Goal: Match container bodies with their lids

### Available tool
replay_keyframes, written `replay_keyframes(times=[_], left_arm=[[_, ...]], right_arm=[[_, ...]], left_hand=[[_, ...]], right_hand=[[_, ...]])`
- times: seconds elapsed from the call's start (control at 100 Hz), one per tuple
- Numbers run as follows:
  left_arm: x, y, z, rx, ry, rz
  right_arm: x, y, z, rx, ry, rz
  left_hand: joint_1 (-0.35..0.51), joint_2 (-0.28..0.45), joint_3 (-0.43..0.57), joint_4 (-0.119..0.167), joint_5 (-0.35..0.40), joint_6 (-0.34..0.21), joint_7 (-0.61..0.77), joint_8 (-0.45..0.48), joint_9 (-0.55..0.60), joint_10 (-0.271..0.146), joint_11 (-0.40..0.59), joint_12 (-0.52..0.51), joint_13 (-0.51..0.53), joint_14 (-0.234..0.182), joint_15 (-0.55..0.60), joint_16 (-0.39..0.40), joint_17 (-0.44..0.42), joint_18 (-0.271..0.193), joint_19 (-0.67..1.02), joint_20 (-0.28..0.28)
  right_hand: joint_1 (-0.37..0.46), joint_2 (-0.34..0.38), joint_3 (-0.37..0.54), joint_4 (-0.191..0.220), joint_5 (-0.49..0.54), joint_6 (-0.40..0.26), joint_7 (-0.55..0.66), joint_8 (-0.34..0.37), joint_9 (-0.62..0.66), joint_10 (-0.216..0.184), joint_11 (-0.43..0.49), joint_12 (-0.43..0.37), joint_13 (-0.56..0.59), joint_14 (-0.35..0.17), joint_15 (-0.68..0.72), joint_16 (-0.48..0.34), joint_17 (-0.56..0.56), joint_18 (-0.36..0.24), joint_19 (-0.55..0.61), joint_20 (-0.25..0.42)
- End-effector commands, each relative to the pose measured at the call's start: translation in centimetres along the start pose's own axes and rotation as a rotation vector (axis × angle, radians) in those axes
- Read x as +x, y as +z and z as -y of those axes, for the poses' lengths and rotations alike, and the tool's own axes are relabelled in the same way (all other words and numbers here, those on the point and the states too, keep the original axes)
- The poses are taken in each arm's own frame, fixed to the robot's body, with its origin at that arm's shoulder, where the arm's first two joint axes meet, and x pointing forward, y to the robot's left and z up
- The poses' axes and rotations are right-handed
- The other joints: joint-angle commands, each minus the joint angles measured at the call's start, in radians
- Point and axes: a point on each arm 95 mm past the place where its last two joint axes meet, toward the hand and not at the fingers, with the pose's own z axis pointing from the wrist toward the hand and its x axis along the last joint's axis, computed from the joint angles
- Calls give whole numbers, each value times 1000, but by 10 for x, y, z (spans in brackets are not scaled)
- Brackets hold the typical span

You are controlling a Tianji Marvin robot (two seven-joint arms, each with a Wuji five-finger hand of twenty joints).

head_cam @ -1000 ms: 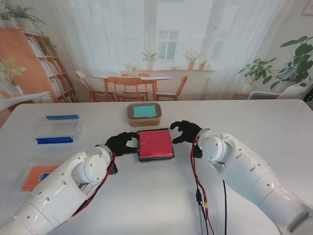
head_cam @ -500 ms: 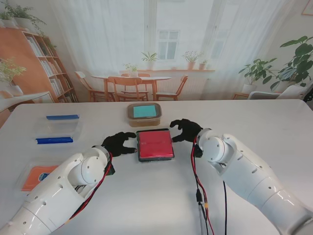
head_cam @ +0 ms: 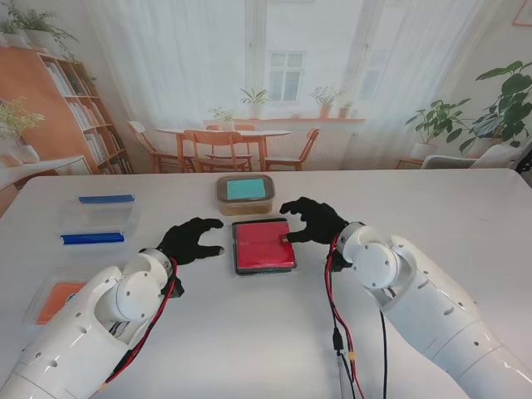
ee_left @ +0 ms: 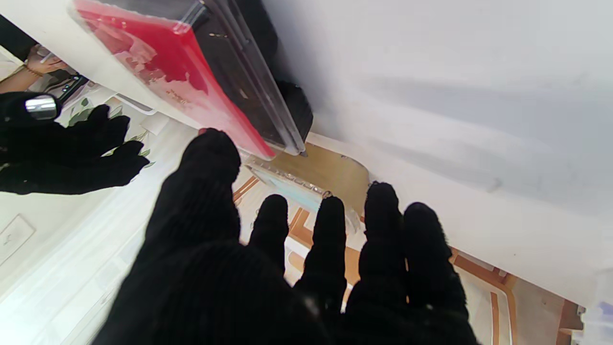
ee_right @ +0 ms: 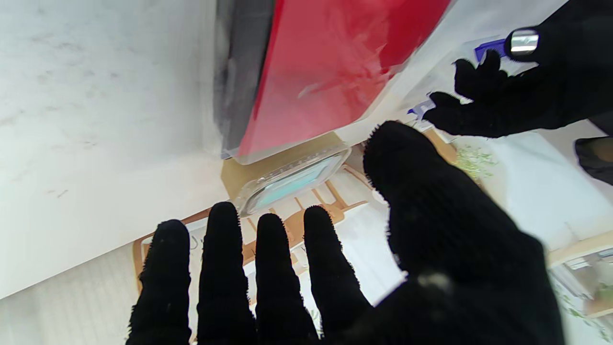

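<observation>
White table (head_cam: 432, 199): red-lidded box (head_cam: 263, 245) btwn left hand (head_cam: 189, 240) & right hand (head_cam: 312, 221), both empty.

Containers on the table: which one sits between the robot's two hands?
The red-lidded container, in the middle of the table. The teal-lidded one lies farther from me, and the blue-edged one is far left.

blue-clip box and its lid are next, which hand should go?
Probably left. The blue-clip box and the orange lid both lie on the left hand's side; the right hand would have to cross the red-lidded box.
</observation>
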Motion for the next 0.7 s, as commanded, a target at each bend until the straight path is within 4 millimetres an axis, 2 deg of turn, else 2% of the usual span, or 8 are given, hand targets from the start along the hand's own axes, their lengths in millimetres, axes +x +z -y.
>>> replay_keyframes(times=[0.0,0.09,0.17,0.25,0.47,0.69], left_arm=[[-1,-7,-1,-6,6,-9],[-2,-15,3,11,10,-30],[-3,-23,6,30,11,-44],[-6,-30,7,42,12,-51],[-18,-46,3,52,20,-43],[-28,-56,0,65,25,-25]], right_arm=[[6,-3,7,25,-3,-30],[15,-6,9,36,-25,-85],[23,-8,12,44,-42,-126],[31,-10,16,54,-56,-156],[48,-13,33,93,-69,-198],[56,-6,48,161,-145,-220]], left_hand=[[-17,16,-26,-26,19,4,-14,-4,-17,9,-13,-28,-15,12,-51,-38,-15,-10,-32,-26],[-19,19,-27,-26,29,10,-28,-12,-16,11,-23,-51,-15,9,-101,-87,-14,14,-141,-92],[-18,18,-27,-25,32,10,-29,-12,-15,12,-22,-53,-16,7,-110,-97,-14,17,-158,-101],[-19,18,-27,-25,36,7,-31,-13,-15,12,-20,-55,-16,7,-113,-101,-16,20,-171,-107],[-16,17,-27,-26,46,1,-35,-14,-15,14,-19,-59,-16,8,-119,-109,-15,22,-186,-112],[-16,17,-27,-26,48,-6,-38,-13,-15,14,-19,-62,-16,8,-120,-112,-14,23,-190,-113]], right_hand=[[3,6,-14,-19,18,0,-21,-24,-28,-39,-26,-25,-35,-32,-62,-32,-22,-12,-70,-34],[7,3,-12,-19,20,-4,-31,-27,-26,-53,-66,-52,-56,-40,-151,-62,-34,-6,-172,-71],[14,-3,-9,-20,32,-30,-35,-29,-24,-62,-111,-77,-74,-49,-228,-83,-45,-2,-279,-102],[22,-9,-4,-19,46,-52,-34,-28,-23,-60,-125,-84,-86,-50,-261,-90,-63,0,-339,-108],[37,-33,26,-22,62,-117,-42,-37,-23,-60,-191,-113,-83,-52,-337,-109,-70,0,-438,-63],[43,-51,52,-25,44,-157,-57,-55,-22,-85,-313,-149,-80,-60,-527,-165,-92,25,-645,-10]])
